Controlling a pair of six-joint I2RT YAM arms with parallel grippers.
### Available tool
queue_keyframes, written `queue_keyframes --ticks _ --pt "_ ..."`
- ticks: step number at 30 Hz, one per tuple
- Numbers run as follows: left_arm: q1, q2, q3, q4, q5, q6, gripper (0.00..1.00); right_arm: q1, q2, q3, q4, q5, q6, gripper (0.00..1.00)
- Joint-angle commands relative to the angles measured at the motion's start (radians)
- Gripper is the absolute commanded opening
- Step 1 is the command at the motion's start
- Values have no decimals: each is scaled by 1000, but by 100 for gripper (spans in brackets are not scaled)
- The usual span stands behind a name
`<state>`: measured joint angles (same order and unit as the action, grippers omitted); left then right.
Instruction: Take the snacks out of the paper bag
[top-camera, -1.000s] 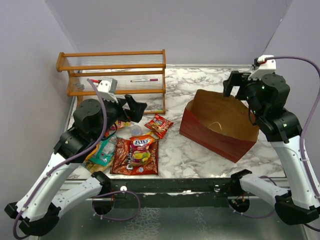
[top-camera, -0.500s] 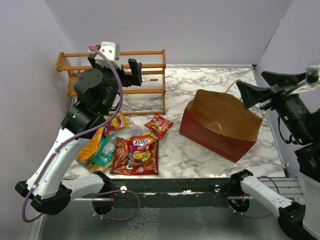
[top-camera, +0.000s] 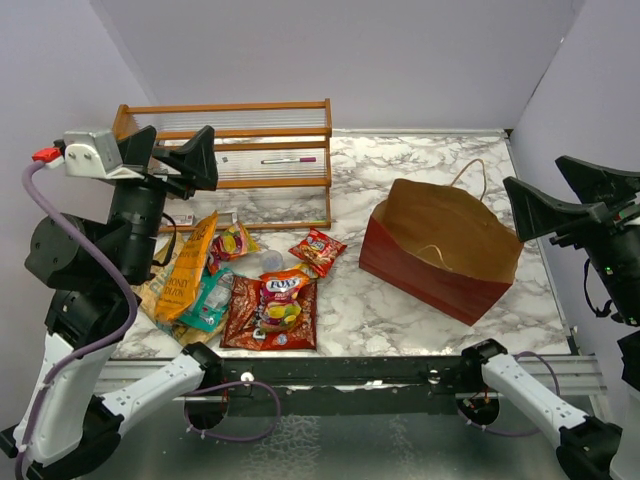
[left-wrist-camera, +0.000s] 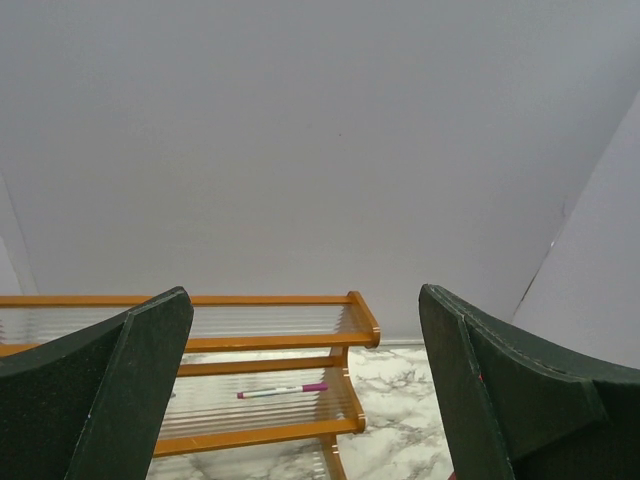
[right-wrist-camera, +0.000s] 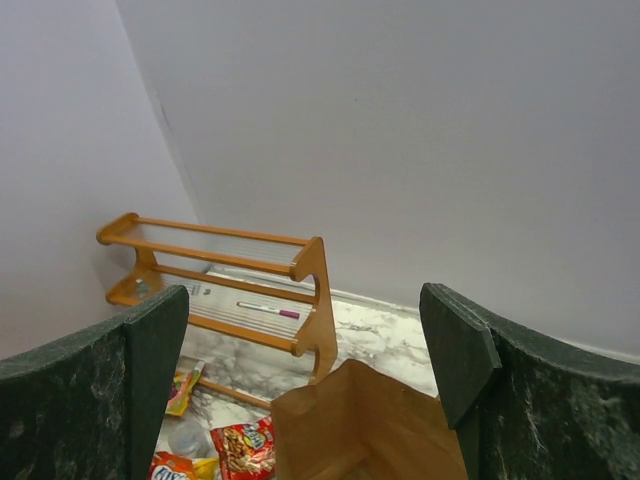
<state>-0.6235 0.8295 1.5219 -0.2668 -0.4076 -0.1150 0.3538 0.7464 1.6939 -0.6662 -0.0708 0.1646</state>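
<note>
The left gripper (top-camera: 168, 158) is raised off the table (top-camera: 400, 310), its jaws spread wide with nothing between them. Straight ahead of these jaws, framed between the two fingers (left-wrist-camera: 110, 390) in the wrist view, stands a wooden rack (top-camera: 240, 150) with a pen (left-wrist-camera: 282, 391) lying on its lower shelf.

The snacks (top-camera: 255, 290) lie on the table below these jaws and toward the side nearer the other arm. They form a loose heap: a big red packet (top-camera: 272, 312), a small red packet (top-camera: 318, 248) just beyond it, a teal packet (top-camera: 207, 300) and an orange packet (top-camera: 190, 265) partly overlapping at the heap's outer edge.

The right gripper (top-camera: 568, 200) is also raised, its jaws as wide apart and holding nothing. The paper bag (top-camera: 440, 255) sits on the table below and ahead of these jaws, not touching them, mouth open and tan inside showing, one loop handle (top-camera: 470, 175) standing at its far rim. In the right wrist view the bag's mouth shows low between the fingers (right-wrist-camera: 110, 400), with the rack and some of the packets farther ahead, toward the left finger.
</note>
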Motion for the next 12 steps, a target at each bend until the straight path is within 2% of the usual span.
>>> queue_keyframes --ticks 1,12 --pt "4 -7 -8 -52 -28 -25 99 -2 -10 -17 -13 31 28 99" --pt "4 -9 -5 -83 -19 -52 99 -1 -13 -10 -10 56 25 99"
